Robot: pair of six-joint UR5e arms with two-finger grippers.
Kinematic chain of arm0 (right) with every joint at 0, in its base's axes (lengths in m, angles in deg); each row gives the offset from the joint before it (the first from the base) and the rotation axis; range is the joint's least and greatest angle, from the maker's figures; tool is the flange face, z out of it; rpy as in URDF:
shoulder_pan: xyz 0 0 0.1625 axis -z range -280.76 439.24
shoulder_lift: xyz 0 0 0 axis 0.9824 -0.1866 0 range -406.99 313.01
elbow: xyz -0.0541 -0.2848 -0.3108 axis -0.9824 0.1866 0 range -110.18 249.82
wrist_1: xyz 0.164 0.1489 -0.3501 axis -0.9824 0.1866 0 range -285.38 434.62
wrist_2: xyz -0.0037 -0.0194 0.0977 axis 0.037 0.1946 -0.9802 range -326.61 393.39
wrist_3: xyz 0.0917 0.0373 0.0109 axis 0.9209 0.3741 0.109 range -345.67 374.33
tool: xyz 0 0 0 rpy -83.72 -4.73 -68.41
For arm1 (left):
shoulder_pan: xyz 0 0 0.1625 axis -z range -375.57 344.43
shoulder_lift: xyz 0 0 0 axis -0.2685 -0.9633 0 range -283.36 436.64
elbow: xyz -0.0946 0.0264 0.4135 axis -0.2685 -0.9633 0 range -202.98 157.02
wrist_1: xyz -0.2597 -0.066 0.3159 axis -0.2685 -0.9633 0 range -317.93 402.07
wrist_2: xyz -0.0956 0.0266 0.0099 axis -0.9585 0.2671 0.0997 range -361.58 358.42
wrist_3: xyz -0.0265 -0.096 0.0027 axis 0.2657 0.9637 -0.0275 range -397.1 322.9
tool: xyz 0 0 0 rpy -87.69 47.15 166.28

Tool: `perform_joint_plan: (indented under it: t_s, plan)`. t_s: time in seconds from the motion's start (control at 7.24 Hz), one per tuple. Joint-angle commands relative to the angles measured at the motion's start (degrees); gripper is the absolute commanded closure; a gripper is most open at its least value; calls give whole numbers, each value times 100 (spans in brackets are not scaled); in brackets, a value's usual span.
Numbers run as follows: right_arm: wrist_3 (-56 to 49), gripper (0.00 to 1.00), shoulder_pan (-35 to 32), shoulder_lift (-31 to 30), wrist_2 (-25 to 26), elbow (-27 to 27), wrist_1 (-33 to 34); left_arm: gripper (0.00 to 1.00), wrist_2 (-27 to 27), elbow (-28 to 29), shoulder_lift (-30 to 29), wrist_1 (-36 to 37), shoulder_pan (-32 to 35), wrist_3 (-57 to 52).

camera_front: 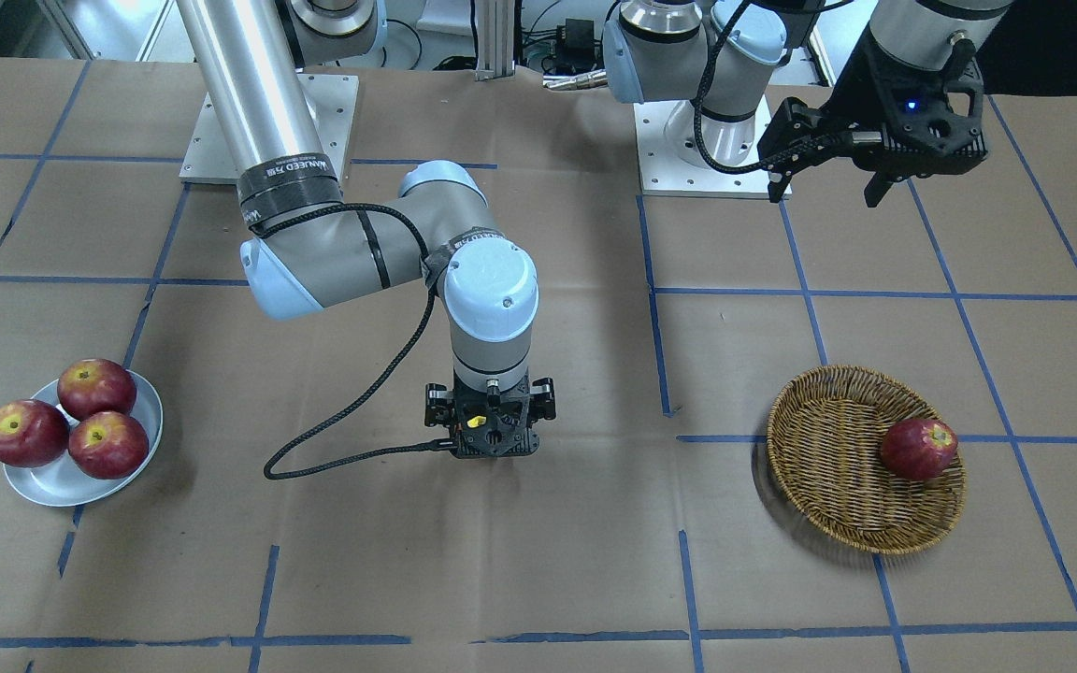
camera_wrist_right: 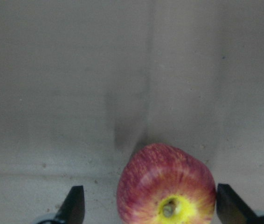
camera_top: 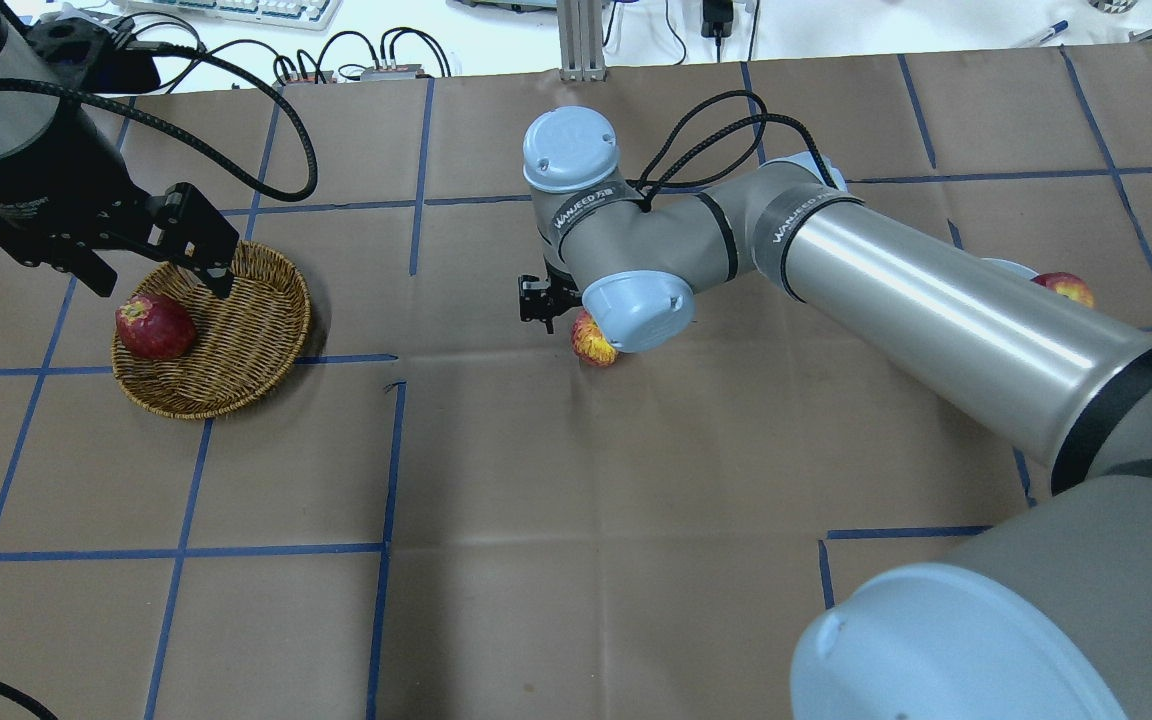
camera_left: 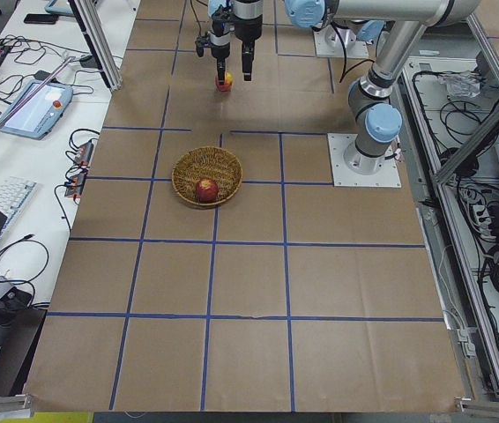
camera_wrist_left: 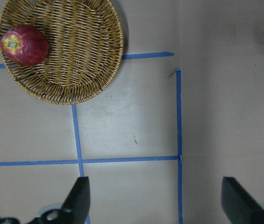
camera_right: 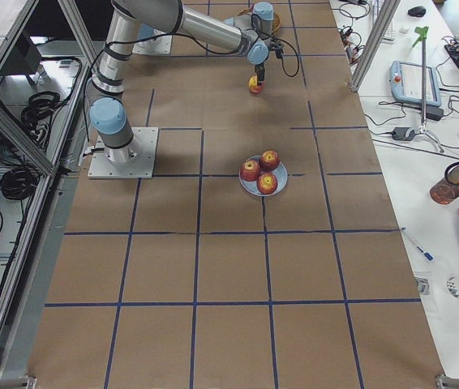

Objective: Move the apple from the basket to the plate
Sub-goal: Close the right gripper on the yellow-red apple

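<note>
The apple [camera_wrist_right: 167, 186], streaky pink-red with a yellow patch round its stem, fills the bottom of the right wrist view, its stem dimple facing the camera. It sits between the fingers of the right gripper [camera_wrist_right: 150, 200], which are spread. The finger on the right of that view [camera_wrist_right: 230, 207] touches the apple's side. The one on the left [camera_wrist_right: 75, 207] stands clear of it, with bare paper showing in the gap, so the apple is not pinched. It is low over the brown paper of the table [camera_front: 538, 561]; whether it rests on the paper or hangs just above it cannot be told. This spot is in the middle of the table, roughly between the basket [camera_front: 828, 486] and the plate [camera_front: 52, 484] and well apart from both.

The right gripper points straight down. In the front-facing view the plate lies at the far left and carries three dark red apples [camera_front: 96, 387] that touch one another, one of them overhanging the rim. The basket lies to the right, with one dark red apple [camera_front: 917, 449] against its right wall. The left gripper [camera_front: 824, 192] hangs raised above the table near the basket, its fingers spread wide and holding nothing. Blue tape lines [camera_front: 655, 308] cross the paper in a grid.
</note>
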Motion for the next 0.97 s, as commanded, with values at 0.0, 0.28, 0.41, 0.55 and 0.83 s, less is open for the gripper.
perform_joint_plan:
  t_s: [0.0,0.28,0.41,0.55,0.83]
  plan:
    - [-47,0,24,63,0,-143,18,1,2,-4,-14,13,-4,-1]
    - [-55,32,33,81,0,-206,201,1,-7,-4,-14,21,-4,-1]
    - [-55,45,41,98,0,-189,211,1,-7,-4,-14,21,-4,-1]
    - [-64,51,50,90,0,-145,220,1,2,-4,-14,21,-4,-1]
    - [-160,57,137,-103,17,-57,211,1,-7,-4,-14,13,-4,-1]
